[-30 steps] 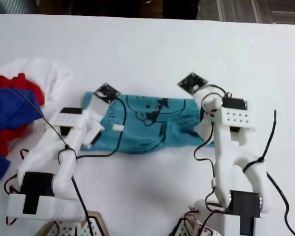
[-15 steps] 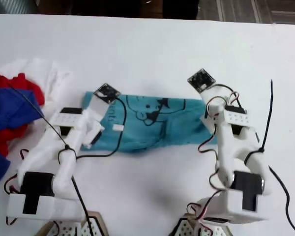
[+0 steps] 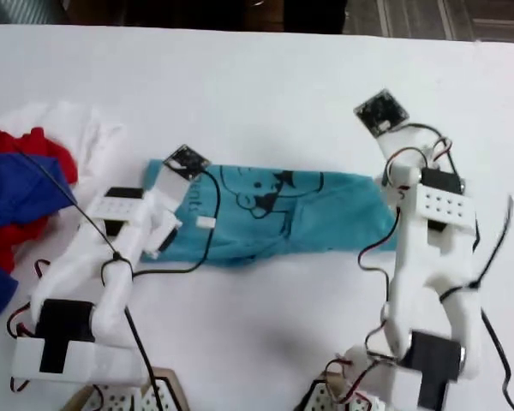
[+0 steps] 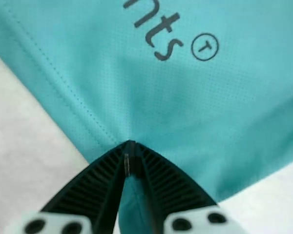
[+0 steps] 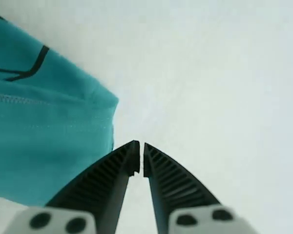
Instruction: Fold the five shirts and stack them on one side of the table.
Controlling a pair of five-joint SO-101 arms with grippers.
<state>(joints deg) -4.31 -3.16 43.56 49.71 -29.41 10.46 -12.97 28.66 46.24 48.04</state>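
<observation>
Right wrist view: gripper beside shirt

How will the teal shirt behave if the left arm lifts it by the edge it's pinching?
Probably floppy: the teal shirt lies flat with soft folds, so it should drape and sag from the left gripper. Likely light too; the thin knit bunches at the pinch.
</observation>
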